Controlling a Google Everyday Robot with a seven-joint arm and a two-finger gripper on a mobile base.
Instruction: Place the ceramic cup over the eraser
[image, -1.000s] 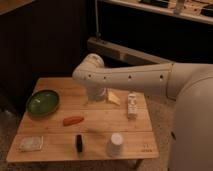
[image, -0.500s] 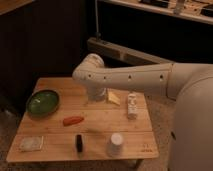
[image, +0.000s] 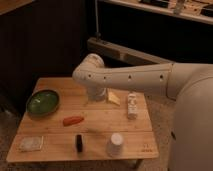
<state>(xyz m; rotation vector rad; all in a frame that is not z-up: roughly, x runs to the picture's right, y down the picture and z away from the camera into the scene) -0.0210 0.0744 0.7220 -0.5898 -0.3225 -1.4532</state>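
Observation:
The white ceramic cup (image: 115, 144) stands near the front edge of the wooden table (image: 55, 86), right of centre. The black eraser (image: 79, 142) lies on the table about a cup's width to the left of the cup, apart from it. My gripper (image: 97, 94) hangs at the end of the white arm over the back middle of the table, well behind both the cup and the eraser. It holds nothing that I can see.
A wide green bowl (image: 42, 101) sits at the left. An orange carrot-shaped thing (image: 73, 120) lies behind the eraser. A white bottle (image: 132, 105) lies right of the gripper. A clear packet (image: 31, 143) lies at the front left.

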